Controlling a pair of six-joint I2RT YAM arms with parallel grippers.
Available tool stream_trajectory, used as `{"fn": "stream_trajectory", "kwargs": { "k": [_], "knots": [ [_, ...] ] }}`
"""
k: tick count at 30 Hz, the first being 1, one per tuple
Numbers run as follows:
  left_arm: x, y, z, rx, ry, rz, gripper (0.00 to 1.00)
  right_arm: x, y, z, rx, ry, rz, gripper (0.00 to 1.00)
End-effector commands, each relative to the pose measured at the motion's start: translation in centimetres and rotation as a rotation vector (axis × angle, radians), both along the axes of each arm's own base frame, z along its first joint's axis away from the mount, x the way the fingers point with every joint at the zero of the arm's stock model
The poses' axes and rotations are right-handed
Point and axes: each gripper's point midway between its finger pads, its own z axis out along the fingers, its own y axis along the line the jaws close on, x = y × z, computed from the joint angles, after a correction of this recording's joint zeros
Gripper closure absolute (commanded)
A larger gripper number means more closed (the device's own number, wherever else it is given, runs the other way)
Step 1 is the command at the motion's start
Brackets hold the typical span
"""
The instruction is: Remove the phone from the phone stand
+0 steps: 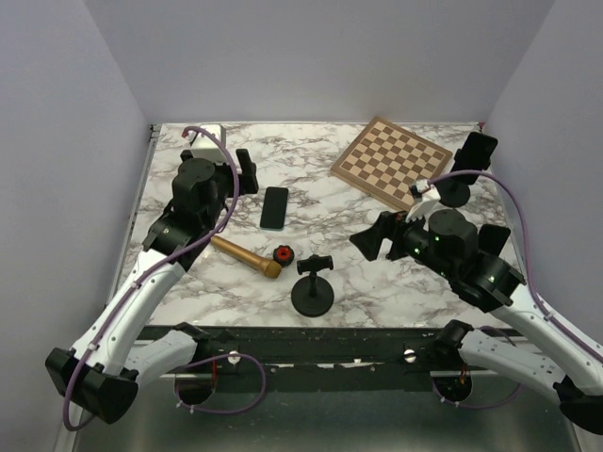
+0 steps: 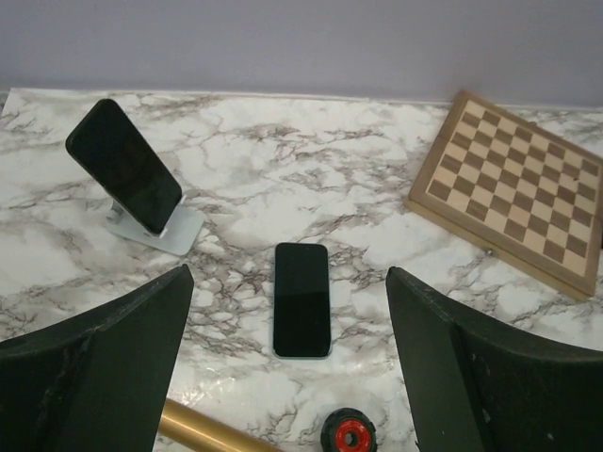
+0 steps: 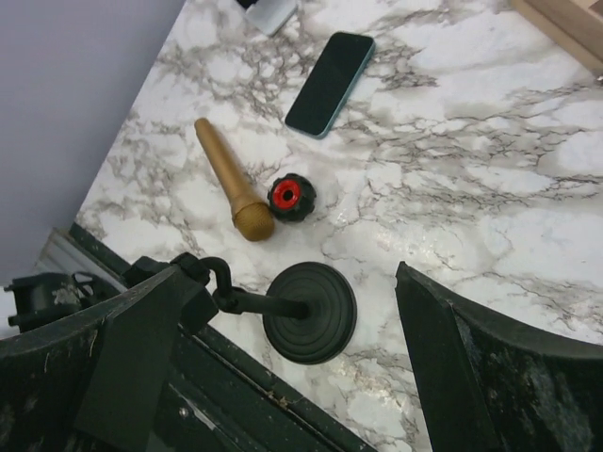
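Note:
A dark phone (image 2: 124,164) leans on a white stand (image 2: 160,231) at the table's far left; my left gripper hides both from above. A second dark phone (image 1: 274,207) lies flat on the marble, also in the left wrist view (image 2: 301,298) and the right wrist view (image 3: 330,83). A third phone (image 1: 474,153) sits on a black stand (image 1: 455,193) at the far right. An empty black stand (image 1: 314,282) is near the front. My left gripper (image 1: 244,171) is open, short of the flat phone. My right gripper (image 1: 375,237) is open to the right of the empty stand (image 3: 309,311).
A wooden chessboard (image 1: 390,161) lies at the back right. A gold microphone (image 1: 246,256) and a black-and-red knob (image 1: 283,254) lie between the flat phone and the empty black stand. The table's front edge runs just below that stand.

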Motion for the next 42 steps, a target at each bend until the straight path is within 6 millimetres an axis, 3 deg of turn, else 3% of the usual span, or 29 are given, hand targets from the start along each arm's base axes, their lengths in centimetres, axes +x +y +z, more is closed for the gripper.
{"fn": "stream_trajectory", "kwargs": {
  "k": [1,9,15,18,21,25,31,36,42],
  "knots": [
    [2.1,1.3,-1.8,0.010,0.093,0.083,0.04,0.7,-2.8,1.1,0.076,-0.028,-0.183,0.00],
    [5.4,5.5,-5.7,-0.053,0.189,0.187,0.02,-1.9,-4.2,1.2,0.156,-0.022,-0.155,0.00],
    [8.6,7.2,-8.5,-0.269,0.251,0.136,0.02,-3.4,-4.8,1.4,0.200,-0.025,-0.129,0.00],
    [10.0,10.1,-9.3,-0.435,0.172,0.119,0.04,-3.8,-4.9,1.2,0.209,-0.023,-0.118,0.00],
    [11.2,11.8,-8.6,-0.425,0.018,0.078,0.06,-4.1,-4.7,1.4,0.224,-0.022,-0.097,0.00],
    [12.5,12.2,-8.4,-0.372,-0.068,0.020,0.07,-4.0,-4.1,1.6,0.222,-0.024,-0.078,0.00],
    [14.4,13.9,-10.5,-0.371,-0.076,0.022,0.13,-3.4,-3.2,1.3,0.165,-0.007,-0.056,0.00],
    [15.6,15.1,-11.0,-0.443,-0.100,-0.033,0.14,-3.5,-2.9,2.2,0.169,-0.007,-0.034,0.00],
    [17.0,14.4,-12.0,-0.518,-0.090,-0.180,0.25,-3.5,-3.1,2.8,0.190,-0.023,-0.043,0.00]
  ]
}}
